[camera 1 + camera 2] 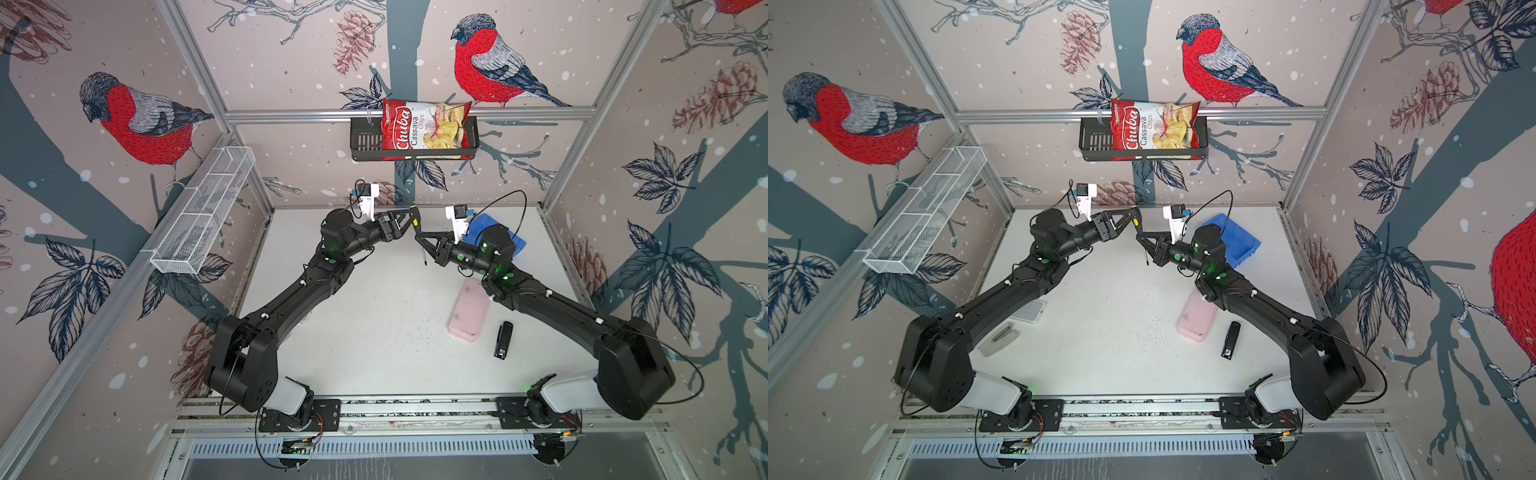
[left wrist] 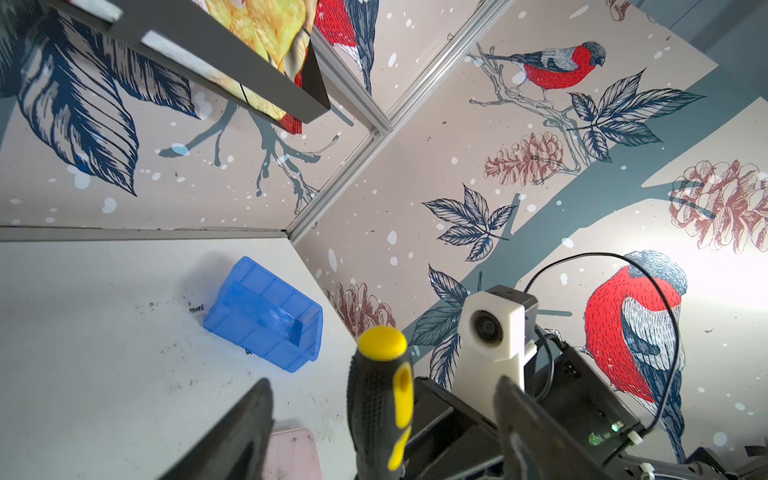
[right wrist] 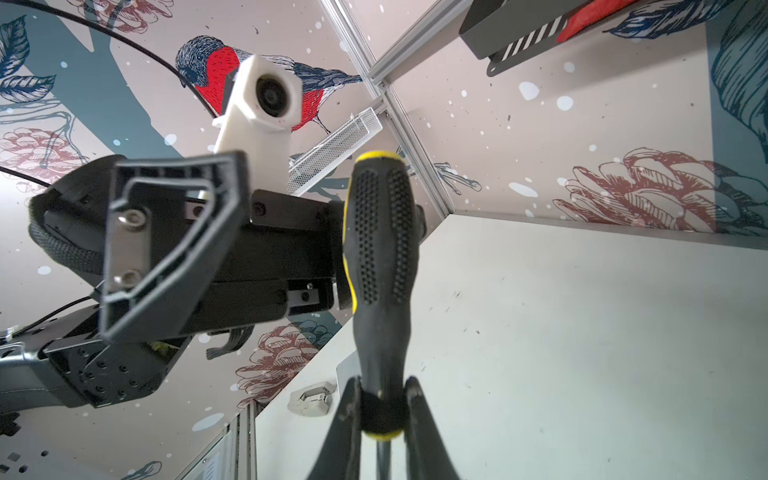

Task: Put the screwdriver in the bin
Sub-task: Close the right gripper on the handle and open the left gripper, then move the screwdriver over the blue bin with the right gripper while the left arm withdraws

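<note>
Black rubber with yellow accents marks the screwdriver point(image 3: 380, 257), which hangs roughly upright in the air above the middle of the desk point(image 1: 1121, 340), handle up and thin shaft pointing down; it is in no way inside the bin point(image 1: 1246, 245) yet. The right fingers point(image 3: 426, 419) are pinched narrow on the handle's neck, just above the yellow collar where the shaft begins, and they carry the tool. The left fingers point(image 2: 249, 415) stand wide on either side of the upper handle, with a gap showing on each side in the left wrist view, so they appear to hold nothing.

The step in hand reads as a hand-over between the two arms, at its closing point; the weight seems to rest with the right arm alone.

The blue bin sits on the desk near the far right corner, close behind the right arm's wrist and partly hidden by it in both top views. The next move likely calls for the left arm to back straight off without brushing the handle; then the right arm must turn towards the bin, bring the tool over the open tray, lower it and spread its fingers. The hold is low on a top-heavy handle, so a quick swing could tip it.
</note>
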You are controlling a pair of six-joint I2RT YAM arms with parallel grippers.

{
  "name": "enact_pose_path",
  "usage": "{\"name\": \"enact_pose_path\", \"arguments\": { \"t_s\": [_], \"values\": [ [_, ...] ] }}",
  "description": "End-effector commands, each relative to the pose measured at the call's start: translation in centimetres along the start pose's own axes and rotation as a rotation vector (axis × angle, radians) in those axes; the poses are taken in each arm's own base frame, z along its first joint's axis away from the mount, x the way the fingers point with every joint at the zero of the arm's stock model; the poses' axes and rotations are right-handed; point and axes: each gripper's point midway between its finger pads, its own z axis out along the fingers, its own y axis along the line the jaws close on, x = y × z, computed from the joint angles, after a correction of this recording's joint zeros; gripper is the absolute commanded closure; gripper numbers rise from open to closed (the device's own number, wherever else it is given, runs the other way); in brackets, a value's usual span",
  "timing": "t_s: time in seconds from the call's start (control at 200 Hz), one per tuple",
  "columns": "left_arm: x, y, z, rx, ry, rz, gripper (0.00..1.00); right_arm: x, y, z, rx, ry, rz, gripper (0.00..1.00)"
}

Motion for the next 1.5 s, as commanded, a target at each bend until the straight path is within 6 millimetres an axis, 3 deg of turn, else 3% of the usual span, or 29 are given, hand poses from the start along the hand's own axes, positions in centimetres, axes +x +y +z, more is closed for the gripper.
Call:
{"name": "enact_pose_path", "arguments": {
  "t_s": [0.0,0.165,0.26,0.43,0.66,0.836,1.006,1.206,1.496],
  "values": [
    [-1.2,-1.4,-0.8,0.023,-0.065,0.120,0.02,-0.3,-1.6,-0.8,0.070,-0.006,-0.059,0.98],
    [-0.5,-2.0,-1.6,-0.026,-0.069,0.271,0.01,-0.7,-5.3,-3.1,0.212,0.015,-0.135,0.98],
    [0.4,-3.5,-1.6,-0.038,-0.077,0.443,0.01,-1.4,-8.1,-5.0,0.316,0.022,-0.203,0.98],
    [4.6,-3.8,-1.0,-0.053,-0.014,0.644,0.01,-2.8,-13.1,-8.8,0.478,0.041,-0.301,0.98],
    [9.9,-4.5,1.2,0.003,0.083,0.736,0.01,-3.5,-19.3,-12.8,0.709,0.157,-0.443,0.98],
    [12.3,-3.7,2.8,-0.019,0.114,0.745,0.01,-3.6,-23.8,-15.1,0.824,0.177,-0.438,0.98],
    [13.7,-2.4,4.1,-0.056,0.126,0.725,0.01,-3.1,-27.9,-16.0,0.899,0.244,-0.440,0.98],
    [16.1,-0.8,5.1,-0.092,0.175,0.706,0.01,-1.9,-32.0,-15.5,0.945,0.324,-0.438,0.97],
    [17.9,-1.2,5.7,-0.060,0.210,0.695,0.01,0.4,-36.8,-14.9,0.980,0.444,-0.432,0.96]
  ]
}}
